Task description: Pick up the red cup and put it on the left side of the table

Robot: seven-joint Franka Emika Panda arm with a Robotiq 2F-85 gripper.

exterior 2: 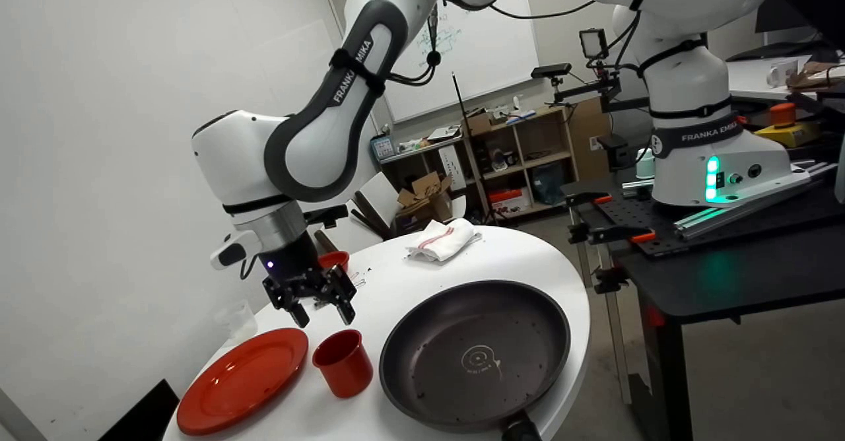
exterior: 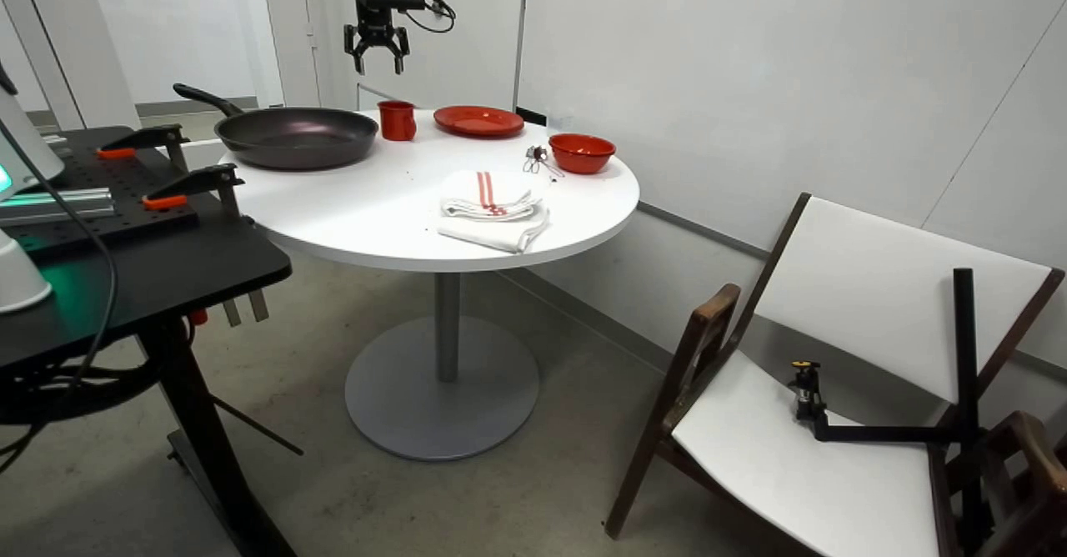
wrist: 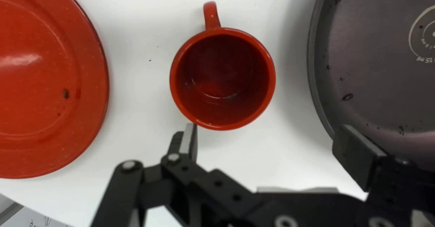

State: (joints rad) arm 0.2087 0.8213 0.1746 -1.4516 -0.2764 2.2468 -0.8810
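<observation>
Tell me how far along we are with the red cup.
Done: the open gripper hangs above the table, near the red cup. Under way: probably alignment; in the wrist view the cup is not between the fingers. Left: grasp, lift and set it on the table's left side; it stands beside the pan.

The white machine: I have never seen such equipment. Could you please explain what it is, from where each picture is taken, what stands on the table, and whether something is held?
It is a jointed robot arm ending in black jaws. Two pictures are taken from outside the robot, at different places; the close one, looking down, is taken from its wrist. On the round white table you can see a dark pan, a red cup, a red plate, a red bowl and a folded white towel with red stripes. The jaws hang open above the table and hold nothing.
</observation>
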